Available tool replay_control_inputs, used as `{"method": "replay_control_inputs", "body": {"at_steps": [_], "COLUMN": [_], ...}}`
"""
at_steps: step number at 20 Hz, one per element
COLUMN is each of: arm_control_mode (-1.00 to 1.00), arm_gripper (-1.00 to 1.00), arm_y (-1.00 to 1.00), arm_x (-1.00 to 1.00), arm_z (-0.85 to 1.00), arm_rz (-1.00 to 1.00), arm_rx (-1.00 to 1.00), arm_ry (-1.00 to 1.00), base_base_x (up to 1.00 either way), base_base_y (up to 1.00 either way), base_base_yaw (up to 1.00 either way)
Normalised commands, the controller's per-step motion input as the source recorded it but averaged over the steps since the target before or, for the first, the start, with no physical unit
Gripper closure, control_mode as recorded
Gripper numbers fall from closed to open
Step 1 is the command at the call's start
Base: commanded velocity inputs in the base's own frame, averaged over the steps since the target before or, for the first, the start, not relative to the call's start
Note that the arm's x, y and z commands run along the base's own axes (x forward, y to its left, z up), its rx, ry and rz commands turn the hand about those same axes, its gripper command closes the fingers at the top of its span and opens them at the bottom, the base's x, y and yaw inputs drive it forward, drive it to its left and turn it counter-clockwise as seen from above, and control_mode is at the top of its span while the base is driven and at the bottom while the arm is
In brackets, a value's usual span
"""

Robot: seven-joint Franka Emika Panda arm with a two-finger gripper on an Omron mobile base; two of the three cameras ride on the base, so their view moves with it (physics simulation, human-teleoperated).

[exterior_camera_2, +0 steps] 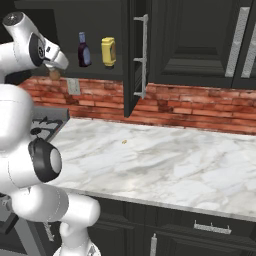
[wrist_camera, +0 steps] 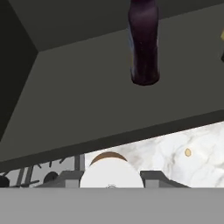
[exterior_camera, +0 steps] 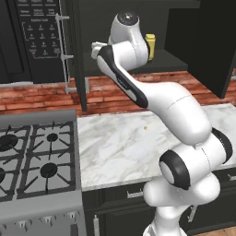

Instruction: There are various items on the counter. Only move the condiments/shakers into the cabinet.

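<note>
The tiny orange-brown shaker (exterior_camera_2: 54, 74) with a pale top (wrist_camera: 109, 169) sits between my fingertips, and my gripper (wrist_camera: 111, 177) is shut on it. I hold it in front of the open dark cabinet (exterior_camera_2: 100, 20), near the front edge of the inner shelf (wrist_camera: 87, 100) and well above the marble counter (exterior_camera_2: 150, 160). On that shelf stand the dark sauce bottle (exterior_camera_2: 83, 50) (wrist_camera: 143, 43) and, to its right, the yellow squeeze bottle (exterior_camera_2: 108, 51) (exterior_camera: 150, 46). In the left base view my own arm covers the hand.
A tiny orange speck (exterior_camera_2: 124, 142) (exterior_camera: 145, 128) lies on the counter. The cabinet door (exterior_camera_2: 134, 55) stands open to the right of the shelf. The stove (exterior_camera: 32, 156) is left of the counter, with the black microwave (exterior_camera: 37, 37) above it. A brick backsplash (exterior_camera_2: 190, 107) runs behind.
</note>
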Motion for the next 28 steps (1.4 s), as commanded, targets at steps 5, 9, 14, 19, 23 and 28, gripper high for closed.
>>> {"method": "replay_control_inputs", "body": {"at_steps": [5,9,14,19,23,28], "arm_control_mode": [-1.00,-1.00,-1.00,-1.00,-1.00,-1.00], "arm_gripper": [1.00,1.00,1.00,1.00,1.00,1.00], "arm_y": [0.00,0.00,0.06,0.01,0.06,0.11], "arm_x": [0.21,0.15,0.00,0.23,0.44,0.55], "arm_z": [0.06,0.16,0.38,0.05,0.00,0.00], "arm_rz": [0.00,0.00,0.00,0.00,0.00,0.00], "arm_rx": [0.00,0.00,0.00,0.00,-0.04,-0.02], "arm_ry": [-0.01,-0.07,-0.16,-0.02,0.00,0.00], "base_base_x": [0.00,0.00,0.00,0.00,0.00,0.00], "base_base_y": [0.00,0.00,0.00,0.00,0.00,0.00], "base_base_yaw": [0.00,0.00,0.00,0.00,0.00,0.00]}}
